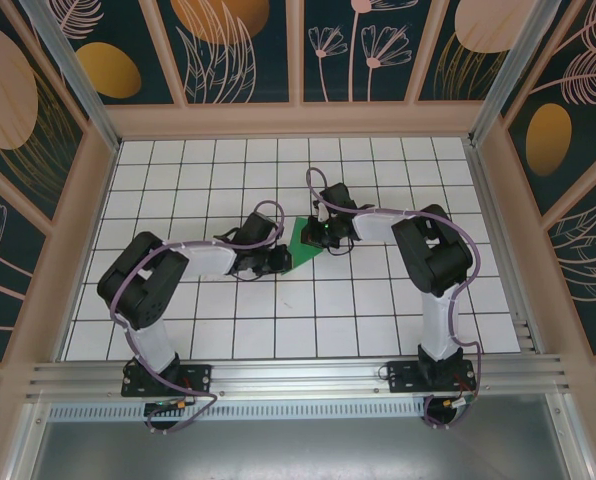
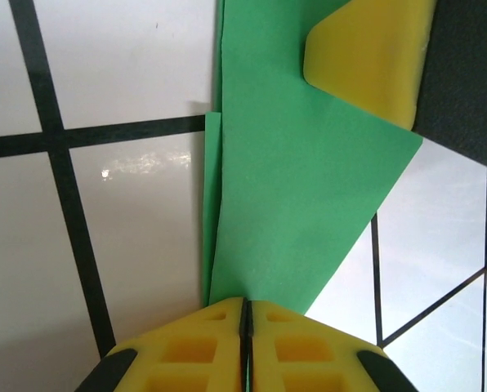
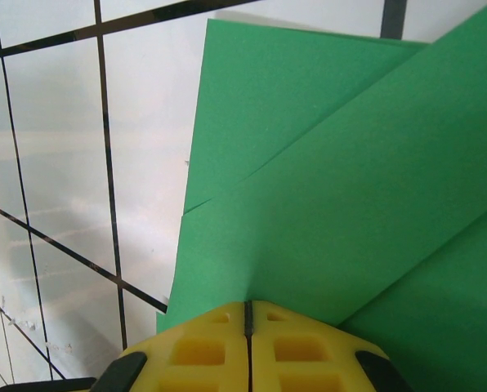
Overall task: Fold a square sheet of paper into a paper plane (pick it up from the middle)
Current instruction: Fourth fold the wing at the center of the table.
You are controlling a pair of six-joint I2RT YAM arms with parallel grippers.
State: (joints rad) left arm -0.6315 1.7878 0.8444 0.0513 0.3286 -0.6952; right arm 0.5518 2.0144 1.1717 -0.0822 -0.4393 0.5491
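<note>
left gripper (image 1: 276,261): presses on folded green paper (image 1: 303,245), 8 o'clock
right gripper (image 1: 325,232): presses on it, 2 o'clock
fold: align edges, then crease

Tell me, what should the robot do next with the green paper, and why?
Probably slide the left gripper along the folded edge to sharpen the crease. Both it and the right gripper are shut and pressing on the green paper, which shows overlapping layers but is no slim dart yet.

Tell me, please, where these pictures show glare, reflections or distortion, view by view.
Top external: even light, sharp, walls lean outward. Left wrist: a bright glare patch on the table beside the green paper. Right wrist: pale streaky reflections on the table at left.
</note>
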